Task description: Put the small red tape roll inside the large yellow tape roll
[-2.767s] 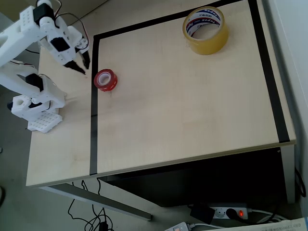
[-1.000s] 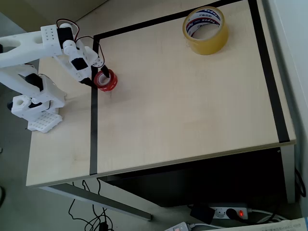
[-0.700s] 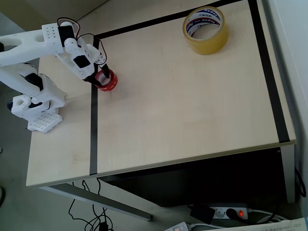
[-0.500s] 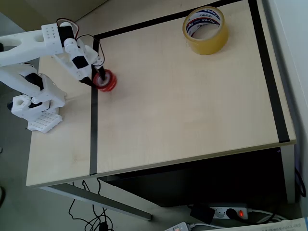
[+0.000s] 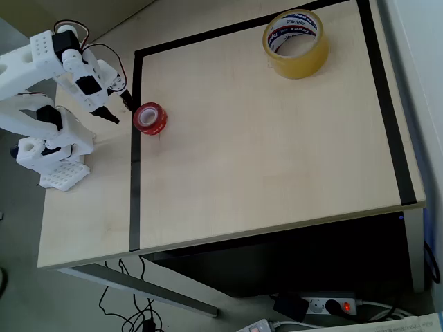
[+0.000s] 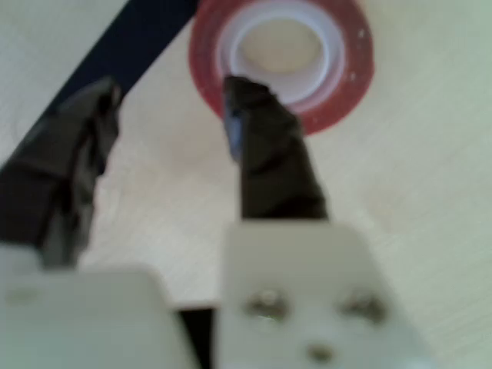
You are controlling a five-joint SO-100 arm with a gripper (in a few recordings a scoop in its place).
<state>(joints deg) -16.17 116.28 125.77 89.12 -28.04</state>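
Red tape, a small bright ring (image 5: 150, 118) with a pale inner core, lies flat on the light wooden table (image 5: 263, 159), just to the right of the pincer (image 5: 118, 109) in the overhead view. It rests just inside the rectangle marked out in black tape line (image 5: 134, 166), close against that line's left-hand run. In the wrist view the same small red roll (image 6: 282, 58) sits just ahead of the pincer (image 6: 165, 127), its open centre facing up.

The white arm's pincer has its two dark-wrapped fingers spread apart with bare tabletop between them, and it has hold of nothing. In the wrist view the right-hand finger (image 6: 265, 146) points at the near rim of the red ring, its tip overlapping that rim in the picture; whether it touches cannot be told. The left-hand finger (image 6: 65, 165) lies off to the side of the ring, over the black line (image 6: 131, 46).

Well apart from the pincer, far across the table towards the upper right corner of the overhead view, sits the wide yellowish translucent roll of packing tape (image 5: 295, 43), lying flat, its white core printed in blue and red.
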